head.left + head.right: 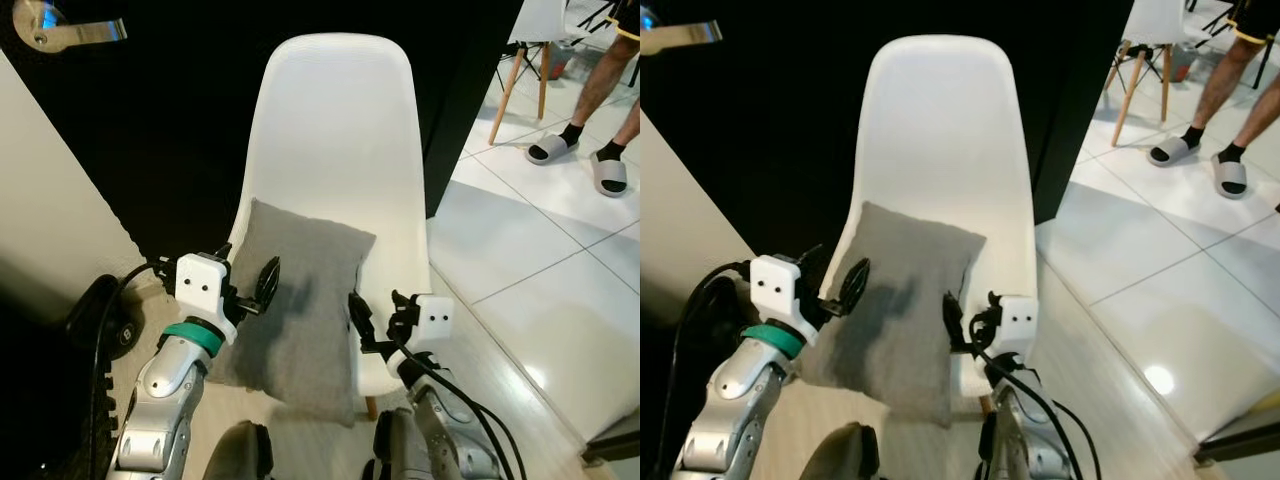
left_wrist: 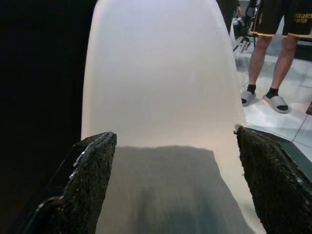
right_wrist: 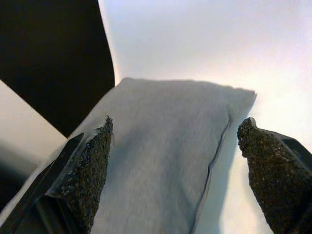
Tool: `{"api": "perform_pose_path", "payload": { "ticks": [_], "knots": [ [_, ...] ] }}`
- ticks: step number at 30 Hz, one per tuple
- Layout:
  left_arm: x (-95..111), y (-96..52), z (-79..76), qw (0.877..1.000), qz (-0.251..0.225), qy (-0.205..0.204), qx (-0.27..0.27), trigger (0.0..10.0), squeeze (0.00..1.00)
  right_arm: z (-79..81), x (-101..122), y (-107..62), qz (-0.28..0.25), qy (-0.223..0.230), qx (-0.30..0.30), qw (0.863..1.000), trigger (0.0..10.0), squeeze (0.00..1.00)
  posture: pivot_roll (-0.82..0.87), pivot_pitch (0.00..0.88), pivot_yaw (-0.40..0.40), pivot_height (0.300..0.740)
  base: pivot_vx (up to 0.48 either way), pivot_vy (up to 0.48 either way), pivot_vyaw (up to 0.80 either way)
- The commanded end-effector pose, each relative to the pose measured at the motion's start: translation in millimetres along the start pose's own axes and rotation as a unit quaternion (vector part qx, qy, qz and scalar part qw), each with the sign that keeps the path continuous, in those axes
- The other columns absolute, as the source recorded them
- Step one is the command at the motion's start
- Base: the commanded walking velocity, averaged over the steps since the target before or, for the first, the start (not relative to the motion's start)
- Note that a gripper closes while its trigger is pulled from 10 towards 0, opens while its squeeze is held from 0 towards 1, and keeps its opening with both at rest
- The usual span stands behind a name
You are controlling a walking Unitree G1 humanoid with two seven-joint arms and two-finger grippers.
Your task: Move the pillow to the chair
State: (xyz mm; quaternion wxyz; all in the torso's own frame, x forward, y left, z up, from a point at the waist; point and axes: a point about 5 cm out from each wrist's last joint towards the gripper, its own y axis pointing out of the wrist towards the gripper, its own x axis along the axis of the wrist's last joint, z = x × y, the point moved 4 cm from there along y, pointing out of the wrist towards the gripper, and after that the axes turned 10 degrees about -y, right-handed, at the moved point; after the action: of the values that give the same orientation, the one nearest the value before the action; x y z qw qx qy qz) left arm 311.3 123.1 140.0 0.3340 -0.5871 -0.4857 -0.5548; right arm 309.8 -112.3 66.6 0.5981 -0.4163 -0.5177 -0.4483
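Note:
A grey pillow [image 1: 305, 300] lies on the seat of a white shell chair [image 1: 335, 130]; its far edge rests against the backrest and its near end hangs over the seat's front edge. My left gripper [image 1: 250, 280] hovers at the pillow's left side, open, with nothing between its fingers [image 2: 90, 185]. At the pillow's right edge my right gripper [image 1: 375, 315] is also open, its fingers [image 3: 83, 175] spread wide with the pillow [image 3: 161, 146] in front of them. Neither gripper holds the pillow.
A black door with a metal handle [image 1: 60, 25] stands behind the chair. A round black object [image 1: 100, 320] lies on the floor at left. On the tiled floor [image 1: 540, 280] at right are a person's legs in slippers [image 1: 585, 150] and another chair's wooden legs [image 1: 520, 80].

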Motion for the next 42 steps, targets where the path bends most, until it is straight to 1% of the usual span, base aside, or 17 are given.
{"api": "perform_pose_path", "payload": {
  "ticks": [1,12,24,28,37,42],
  "knots": [
    [-2,-4.2,2.7,1.000,0.003,0.005,0.003,10.0,0.00,1.5,-5,-4.0,0.011,0.004,-0.004,1.000,10.0,0.00,0.02,0.032,0.091,0.695,0.000,0.000,0.00],
    [-2,-5.0,3.2,1.000,0.004,0.005,0.006,10.0,0.00,5.3,-6,-3.3,0.015,0.006,0.001,1.000,10.0,0.00,0.02,0.029,0.089,0.740,0.000,0.000,0.00],
    [-6,-6.5,3.0,1.000,0.007,0.000,0.007,10.0,0.00,8.0,-10,-4.2,0.024,0.002,0.003,1.000,10.0,0.00,0.01,0.024,0.085,0.740,0.000,0.000,0.00],
    [-10,-7.2,2.3,1.000,0.012,-0.005,0.007,10.0,0.00,6.5,-15,-4.9,0.036,-0.014,-0.004,0.999,10.0,0.00,0.01,0.018,0.082,0.740,0.000,0.000,0.00],
    [-10,-7.9,5.8,1.000,0.014,-0.008,0.011,10.0,0.00,3.3,-22,-5.2,0.054,-0.015,-0.009,0.998,10.0,0.00,0.01,0.015,0.078,0.740,0.000,0.000,0.00],
    [-11,-8.1,5.5,1.000,0.014,-0.009,0.012,10.0,0.00,3.2,-22,-5.0,0.053,-0.013,-0.011,0.998,10.0,0.00,0.01,0.016,0.079,0.740,0.000,0.000,0.00]
  ]
}}
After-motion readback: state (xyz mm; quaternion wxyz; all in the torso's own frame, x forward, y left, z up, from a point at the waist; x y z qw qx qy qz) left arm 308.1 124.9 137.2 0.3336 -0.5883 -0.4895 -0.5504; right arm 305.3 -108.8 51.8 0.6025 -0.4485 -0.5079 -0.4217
